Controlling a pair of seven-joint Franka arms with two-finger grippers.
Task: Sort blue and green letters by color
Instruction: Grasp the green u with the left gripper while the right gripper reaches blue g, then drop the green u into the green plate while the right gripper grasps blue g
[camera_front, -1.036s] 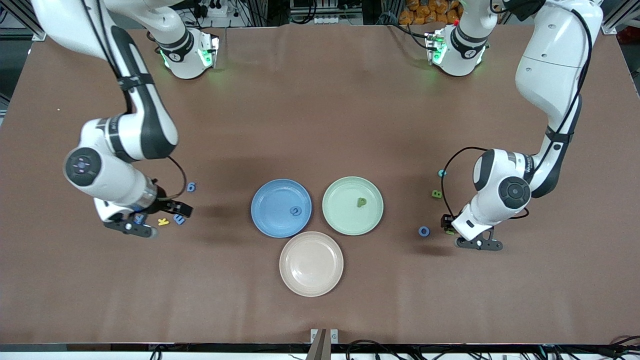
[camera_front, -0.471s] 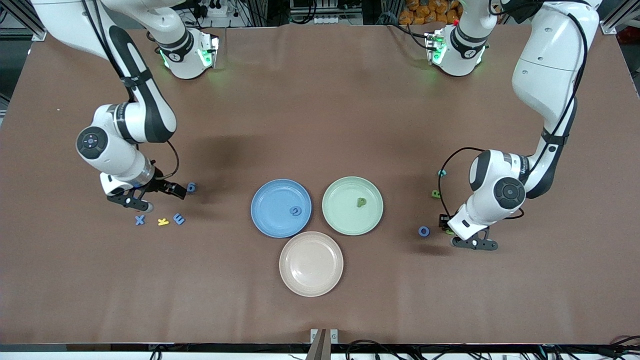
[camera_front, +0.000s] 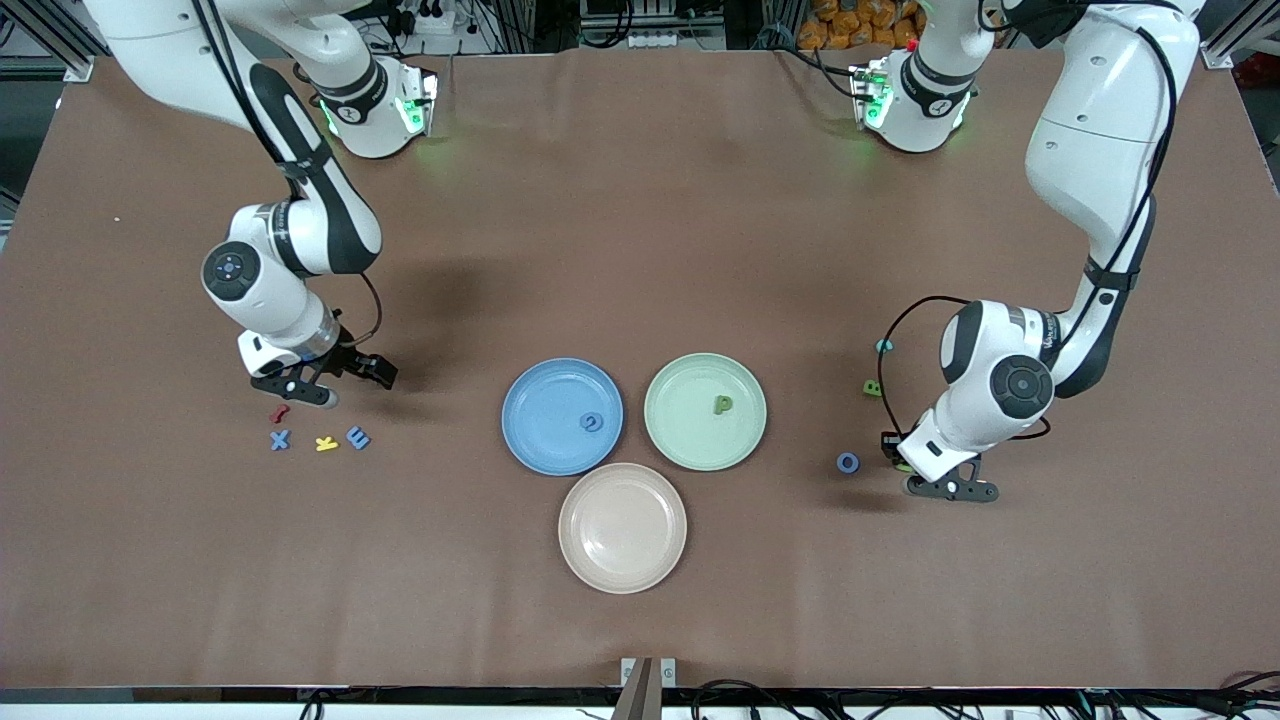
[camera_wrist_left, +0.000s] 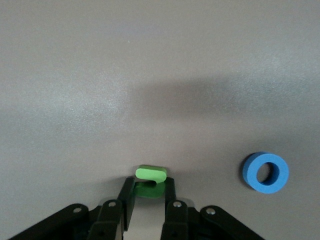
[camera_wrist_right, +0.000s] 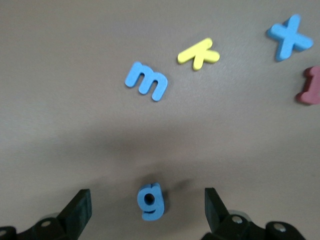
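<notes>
Starting with the plates: the blue plate (camera_front: 540, 395) holds one blue letter (camera_front: 592, 423). The green plate (camera_front: 680, 430) is just beside it, toward the left arm's end, and holds a green P (camera_front: 722, 404).

The right gripper (camera_wrist_right: 146, 206) hangs low over the table, well apart from the blue plate toward the right arm's end. Its fingers are spread wide and a blue g (camera_wrist_right: 150, 201) lies between them, not yet touched. The left gripper (camera_wrist_left: 149, 194) is past the green plate from the blue plate, with its fingers clenched on a green letter (camera_wrist_left: 151, 174).

I judge the letters to be light, a little soft and not fragile. The g is best pinched across its narrow body.

In the front view the g is hidden under the gripper. The fingers also cover part of the green letter, so I cannot tell which letter it is.
</notes>
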